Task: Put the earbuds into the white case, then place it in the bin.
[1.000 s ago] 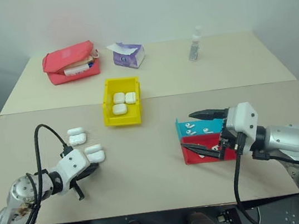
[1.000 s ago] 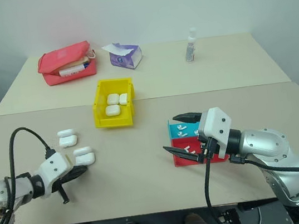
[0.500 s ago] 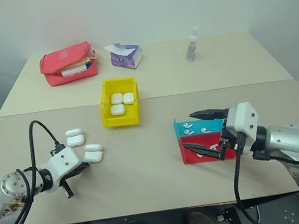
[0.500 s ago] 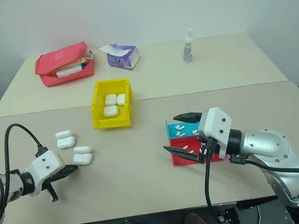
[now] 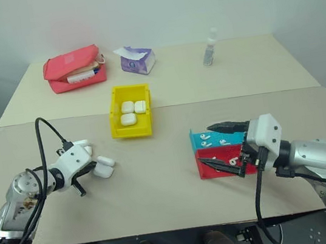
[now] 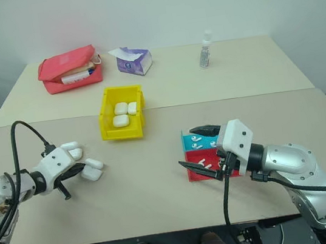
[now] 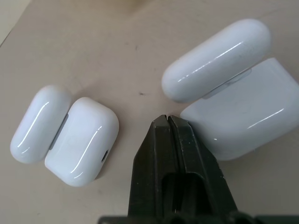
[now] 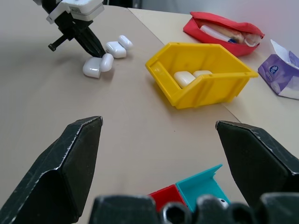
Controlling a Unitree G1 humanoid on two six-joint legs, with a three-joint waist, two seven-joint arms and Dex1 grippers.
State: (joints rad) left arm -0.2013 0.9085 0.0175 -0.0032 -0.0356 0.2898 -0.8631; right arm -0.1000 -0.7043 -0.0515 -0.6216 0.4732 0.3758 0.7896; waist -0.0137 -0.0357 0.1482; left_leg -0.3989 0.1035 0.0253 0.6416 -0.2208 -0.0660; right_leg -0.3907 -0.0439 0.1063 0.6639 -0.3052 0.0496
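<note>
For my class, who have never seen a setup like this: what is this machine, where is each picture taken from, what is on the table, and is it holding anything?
This is a two-armed robot. Two pictures come from cameras in its head, and each wrist carries one more. The left gripper, shut and holding nothing, sits beside two open white cases. The right gripper stands open over a red tray and a teal tray of earbuds. A yellow bin holds three closed cases. Behind it lie a red pouch, a tissue box and a small bottle.

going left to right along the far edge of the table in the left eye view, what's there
red pouch → purple tissue box → small spray bottle
</note>
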